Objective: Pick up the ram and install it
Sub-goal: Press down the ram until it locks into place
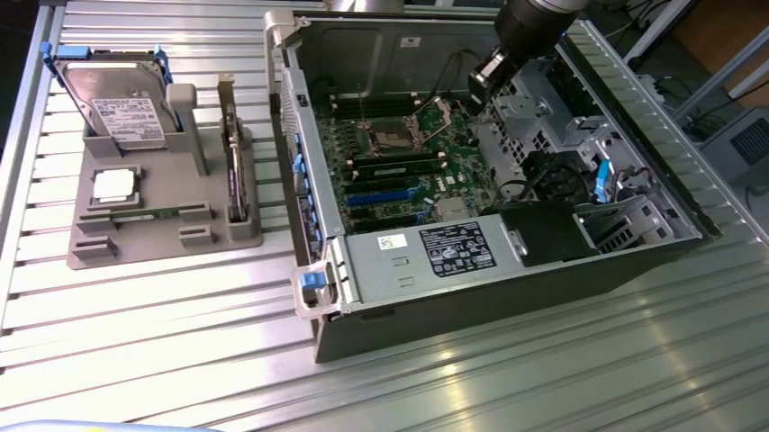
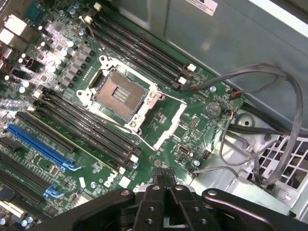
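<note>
The pincer (image 2: 162,179) hangs over the motherboard (image 2: 120,115) inside the open computer case (image 1: 360,346), its two fingertips pressed together and holding nothing. The ram (image 1: 153,215) lies well apart from it, flat in a low slot at the front of the grey holder (image 1: 168,243) in the left half of the exterior view, just below the silver processor chip (image 1: 113,184) and beside the upright expansion card (image 1: 233,171).

The main risk, as I judge it, is position: the arm is inside the case while the stick sits outside it on the counter (image 1: 505,396), so any travel toward the holder has to clear the case wall and the loose grey cables (image 2: 269,96) that loop at the right of the wrist view; a snag there could tug a connector. The open processor socket (image 2: 120,96) with its raised latch frame sits directly ahead of the fingertips, and a low pass could strike its exposed contacts. The ram also lies thin and low in its slot, so a closed pincer arriving there would only push it.

The exterior view gives the whole layout: holder, hard drive (image 1: 114,103) standing at the upper left, case, power supply (image 1: 438,252). The wrist view gives what that one cannot resolve: the black memory slots (image 2: 86,130) on either side of the socket, their white end latches, and how tightly the fingertips meet.
</note>
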`<state>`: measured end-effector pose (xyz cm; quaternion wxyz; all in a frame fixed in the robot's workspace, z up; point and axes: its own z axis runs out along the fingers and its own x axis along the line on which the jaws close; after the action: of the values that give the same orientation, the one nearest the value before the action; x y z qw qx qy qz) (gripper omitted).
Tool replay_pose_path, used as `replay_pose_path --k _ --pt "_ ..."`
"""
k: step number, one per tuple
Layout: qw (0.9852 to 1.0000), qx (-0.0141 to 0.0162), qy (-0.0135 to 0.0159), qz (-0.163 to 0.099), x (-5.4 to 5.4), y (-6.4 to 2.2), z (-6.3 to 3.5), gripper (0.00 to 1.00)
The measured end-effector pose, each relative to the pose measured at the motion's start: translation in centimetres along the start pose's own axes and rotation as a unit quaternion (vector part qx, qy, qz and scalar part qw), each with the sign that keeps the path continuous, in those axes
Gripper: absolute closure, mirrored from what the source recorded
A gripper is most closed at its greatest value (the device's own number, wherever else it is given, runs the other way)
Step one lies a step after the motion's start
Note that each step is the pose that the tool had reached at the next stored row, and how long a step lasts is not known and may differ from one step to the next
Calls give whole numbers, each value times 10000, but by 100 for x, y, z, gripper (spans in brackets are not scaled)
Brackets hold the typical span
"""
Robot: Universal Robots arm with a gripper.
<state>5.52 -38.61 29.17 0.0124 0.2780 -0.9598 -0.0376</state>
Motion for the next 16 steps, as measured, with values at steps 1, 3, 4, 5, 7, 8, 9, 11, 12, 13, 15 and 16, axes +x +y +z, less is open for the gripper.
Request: replay_pose_path --k 1,3,4,5,7,8,9,11,12,13,15,16 --pt "10000 0 -5 62 0 0 0 89" --pt "9997 0 -19 240 0 0 1 89" --pt "9995 -1 -24 305 0 0 1 89" --pt "9994 -1 -27 343 0 0 2 89" --pt "9990 -1 -35 442 0 0 2 89" --pt "9989 -1 -37 469 0 0 2 89" --pt "9988 -1 -39 496 0 0 2 89" --pt "9983 -2 -47 588 0 0 3 89" --pt "9981 -2 -49 620 0 0 3 89" --pt "9978 -2 -53 664 0 0 3 89" --pt "9973 -2 -58 737 0 0 3 89" --pt "9970 -2 -61 768 0 0 3 89"
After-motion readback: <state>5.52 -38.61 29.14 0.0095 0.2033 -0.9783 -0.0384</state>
